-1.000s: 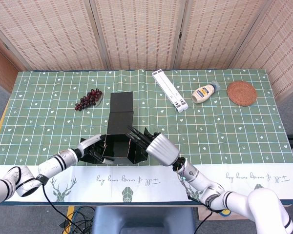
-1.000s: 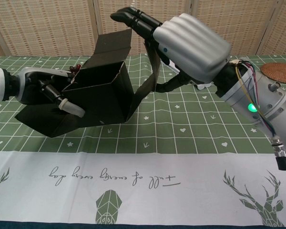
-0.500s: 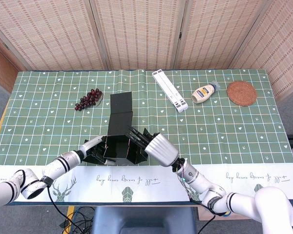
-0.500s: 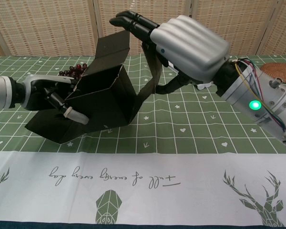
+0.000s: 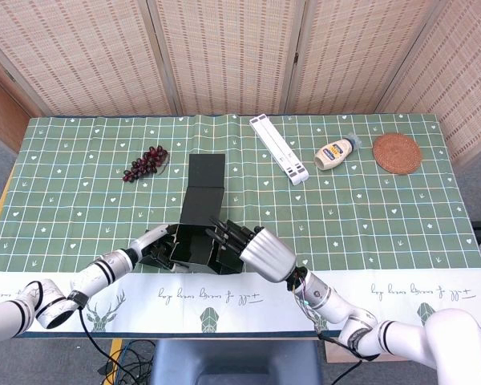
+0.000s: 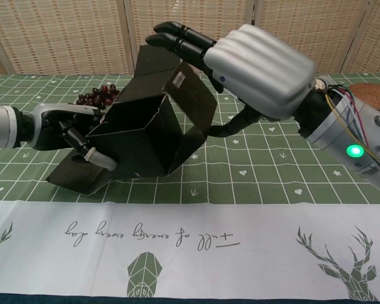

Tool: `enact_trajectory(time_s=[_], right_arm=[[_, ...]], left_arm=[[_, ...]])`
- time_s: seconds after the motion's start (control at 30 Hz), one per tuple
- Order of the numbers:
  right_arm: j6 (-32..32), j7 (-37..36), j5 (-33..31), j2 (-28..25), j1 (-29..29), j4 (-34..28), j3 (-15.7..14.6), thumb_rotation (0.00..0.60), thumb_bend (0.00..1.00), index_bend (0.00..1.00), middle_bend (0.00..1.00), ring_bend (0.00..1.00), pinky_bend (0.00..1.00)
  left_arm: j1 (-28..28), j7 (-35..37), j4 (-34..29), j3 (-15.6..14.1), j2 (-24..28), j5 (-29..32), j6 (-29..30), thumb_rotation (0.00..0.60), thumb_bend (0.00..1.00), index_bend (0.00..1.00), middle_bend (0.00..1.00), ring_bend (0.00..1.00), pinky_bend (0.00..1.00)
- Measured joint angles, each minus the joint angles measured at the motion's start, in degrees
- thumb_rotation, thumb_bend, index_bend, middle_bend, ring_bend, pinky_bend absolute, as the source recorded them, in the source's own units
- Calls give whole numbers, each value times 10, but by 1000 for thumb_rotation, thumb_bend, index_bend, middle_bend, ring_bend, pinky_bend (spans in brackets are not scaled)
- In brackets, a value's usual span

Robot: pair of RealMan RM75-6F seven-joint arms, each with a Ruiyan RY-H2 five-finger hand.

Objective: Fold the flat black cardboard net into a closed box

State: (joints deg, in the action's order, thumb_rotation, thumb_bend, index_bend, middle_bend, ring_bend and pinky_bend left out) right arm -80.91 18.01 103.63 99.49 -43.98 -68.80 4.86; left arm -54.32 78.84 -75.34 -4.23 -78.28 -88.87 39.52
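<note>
1. Since half a second ago, right hand (image 6: 256, 69) has pushed the side flap inward over the box cavity; box has slid slightly right on the table (image 5: 369, 208).
2. Nearest the robot: left hand (image 6: 73, 130) grips the left wall of the black cardboard net (image 6: 145, 136), fingers curled around the edge.
3. Right hand holds nothing; flat fingers (image 6: 177, 38) press the top of the raised flap from the right.
4. Net sits at the table's front edge, between both hands, half erected: cavity open upward, long lid panel (image 5: 204, 180) tilted up, pointing away from the robot.
5. Key relation: lid panel's long axis runs front to back, beyond both hands; right hand looks nearer to it.
6. Farther back: grapes (image 5: 144, 162), white strip (image 5: 279, 148), bottle (image 5: 337, 152), coaster (image 5: 397, 152).
</note>
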Motion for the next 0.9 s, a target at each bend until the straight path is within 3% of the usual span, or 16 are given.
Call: enact_trajectory(time_s=[0.37, 0.53, 0.9], right_arm=[[11, 15, 1, -2, 8, 2, -5, 600, 0, 0, 0, 556, 956], [11, -1, 16, 5, 2, 22, -13, 600, 74, 0, 22, 560, 955], [37, -23, 20, 6, -9, 40, -23, 600, 77, 0, 56, 592, 953]], left_arm=[[3, -7, -4, 3, -3, -1, -2, 600, 96, 210, 181, 505, 839], [5, -16, -6, 4, -3, 0, -2, 600, 97, 210, 181, 505, 839], [6, -20, -1, 4, -11, -2, -9, 600, 96, 210, 181, 505, 839]])
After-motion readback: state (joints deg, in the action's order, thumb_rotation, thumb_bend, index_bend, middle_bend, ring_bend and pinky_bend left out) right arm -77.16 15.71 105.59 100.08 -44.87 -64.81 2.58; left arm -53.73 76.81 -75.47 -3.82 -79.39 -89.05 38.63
